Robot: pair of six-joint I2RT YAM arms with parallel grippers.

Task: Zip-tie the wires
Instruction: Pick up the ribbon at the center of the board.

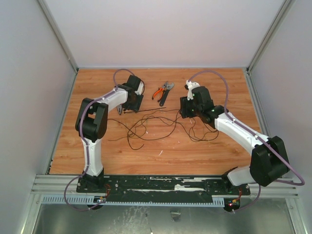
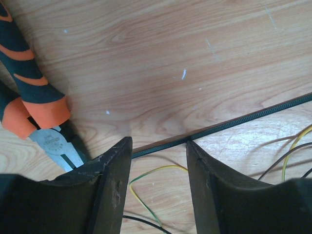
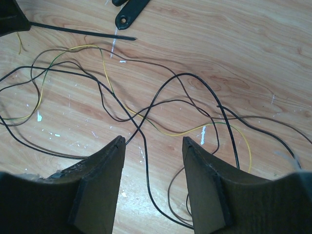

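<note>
The left gripper is hanging low over the far-left part of the wooden tabletop. Its jaws are standing partly open. The zip tie is lying flat on the wood and passing right at the tips of the two dark fingers. They are straddling it rather than pinching it. From there the strip is running off toward the tabletop's middle, and its free end is showing in the right wrist view, pointing toward a black tool handle with a hole in its end.

Orange-and-black pliers are lying just beside the left gripper's left finger, with their silver nose pointing at it. In the top view another orange-handled tool is lying near the middle of the far edge, between the two arms.

The right gripper is hovering over the far-right part of the tabletop with its jaws also partly open and nothing between them. The wires are sprawling directly beneath it. They are thin black, brown and yellow strands in loose, crossing loops, and they are spreading across the centre of the tabletop between the two grippers. A yellow-green strand is also curling under the left gripper, just on the near side of the zip tie. The wires are lying loose, with the zip tie beside them and not around them.
</note>
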